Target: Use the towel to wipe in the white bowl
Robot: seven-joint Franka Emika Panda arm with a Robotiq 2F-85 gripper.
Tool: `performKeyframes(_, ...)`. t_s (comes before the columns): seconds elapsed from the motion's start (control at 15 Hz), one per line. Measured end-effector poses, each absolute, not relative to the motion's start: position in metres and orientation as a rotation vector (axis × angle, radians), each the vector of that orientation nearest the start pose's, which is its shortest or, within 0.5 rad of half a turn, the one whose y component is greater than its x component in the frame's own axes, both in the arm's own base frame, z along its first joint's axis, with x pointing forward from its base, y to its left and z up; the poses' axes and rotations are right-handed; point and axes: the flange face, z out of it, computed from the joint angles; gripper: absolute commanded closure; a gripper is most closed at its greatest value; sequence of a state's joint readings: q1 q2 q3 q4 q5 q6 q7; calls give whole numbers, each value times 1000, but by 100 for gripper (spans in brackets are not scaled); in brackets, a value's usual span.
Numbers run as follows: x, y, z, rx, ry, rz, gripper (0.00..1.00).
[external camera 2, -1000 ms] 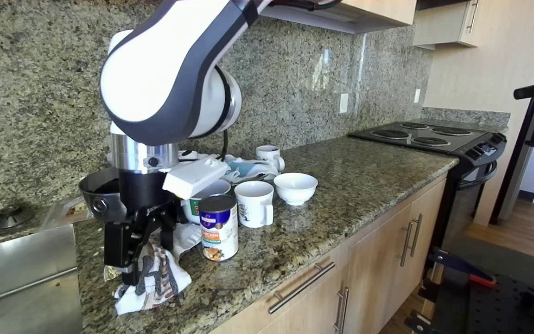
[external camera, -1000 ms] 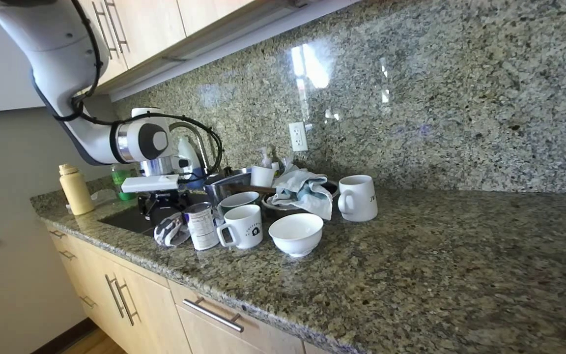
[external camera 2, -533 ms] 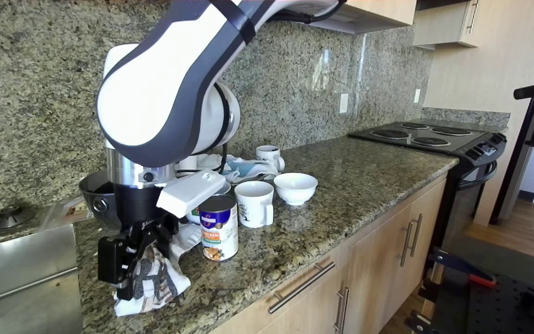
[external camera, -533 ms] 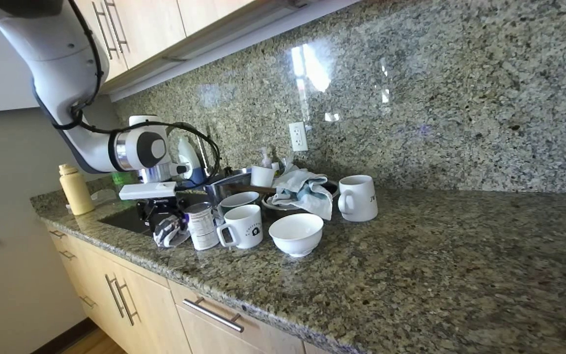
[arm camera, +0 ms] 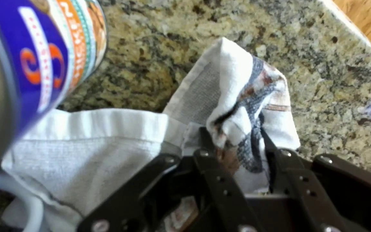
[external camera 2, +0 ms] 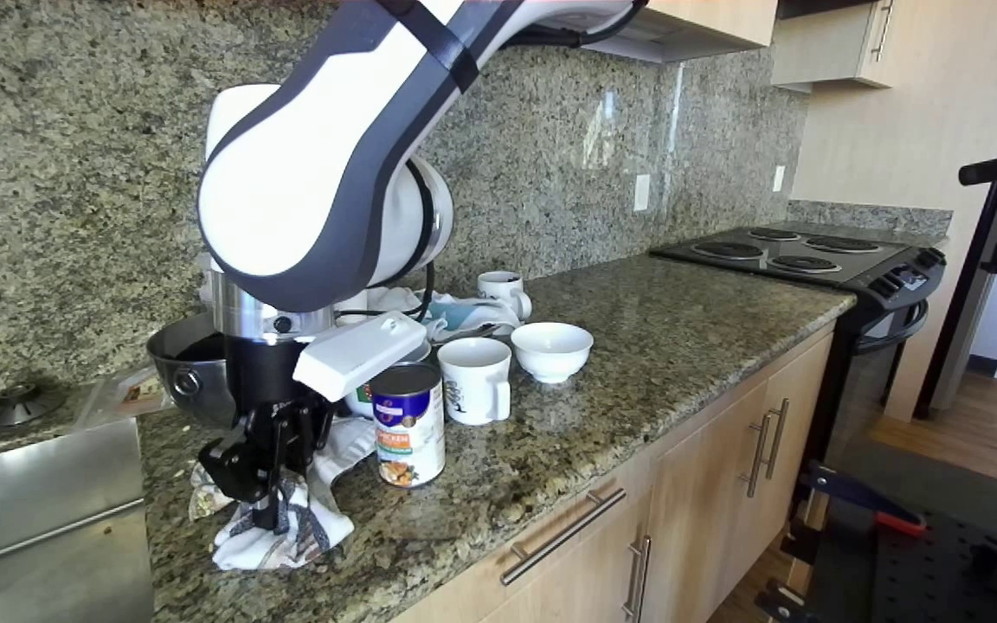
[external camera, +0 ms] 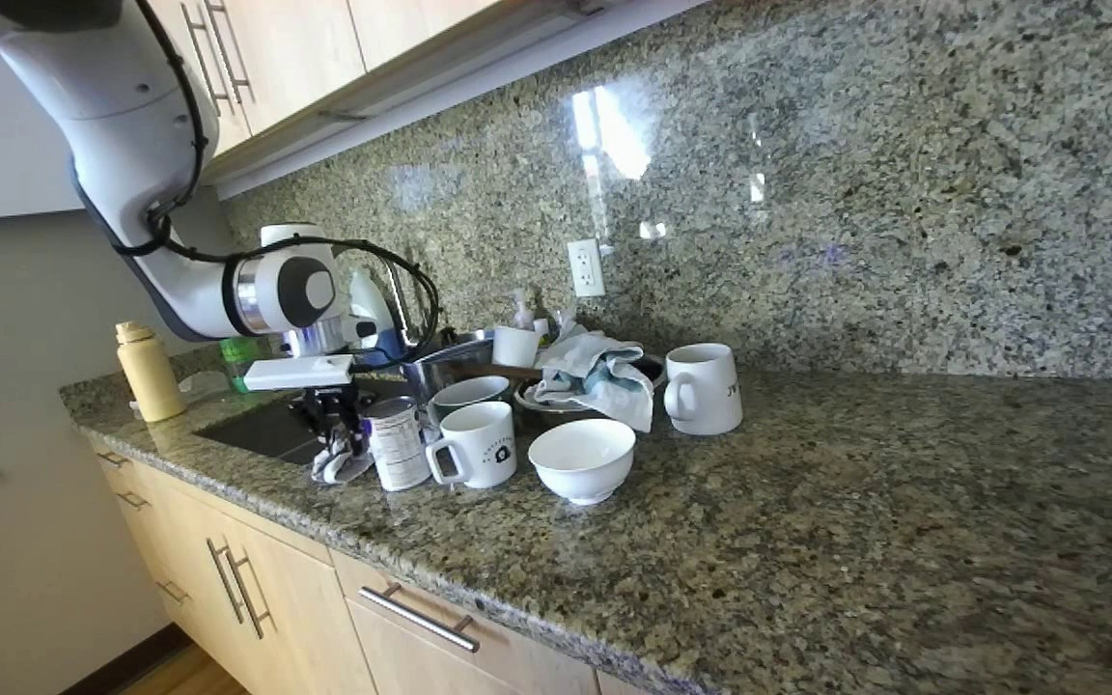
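Observation:
The towel [external camera 2: 321, 526], white with dark grey and brownish stripes, lies crumpled on the counter beside the sink, also visible in an exterior view [external camera: 342, 470]. My gripper [arm camera: 235, 135] points down over it, closing on a bunched fold; cloth fills the gap between the black fingers [arm camera: 206, 137]. Loose ends spread out past the fingertips onto the granite. A plain whitish stretch of cloth [arm camera: 92, 154] runs off towards the can; I cannot tell whether it belongs to the towel. The white bowl [external camera: 580, 458] stands upright by the mug, in both exterior views [external camera 2: 552, 350].
A food can [external camera 2: 408, 424] stands close beside the gripper, between it and the white mug [external camera 2: 474, 381]. Behind are a dark metal pot [external camera 2: 196, 376], a draped white-and-blue cloth [external camera: 595, 372] and another mug [external camera: 703, 391]. The steel sink [external camera 2: 48, 519] borders the towel.
My gripper has come down onto the towel, and its fingers have drawn together from wide apart, bunching the cloth between them. Can, mugs and bowl stay where they were.

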State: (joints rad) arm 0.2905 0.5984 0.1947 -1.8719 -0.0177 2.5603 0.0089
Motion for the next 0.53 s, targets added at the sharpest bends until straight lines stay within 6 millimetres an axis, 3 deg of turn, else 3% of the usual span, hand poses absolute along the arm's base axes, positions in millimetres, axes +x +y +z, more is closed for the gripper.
performKeyframes(0.33,582,292,213,-2945,-662,-150,98)
performKeyframes(0.53,587,288,228,-2940,-649,-187,96)
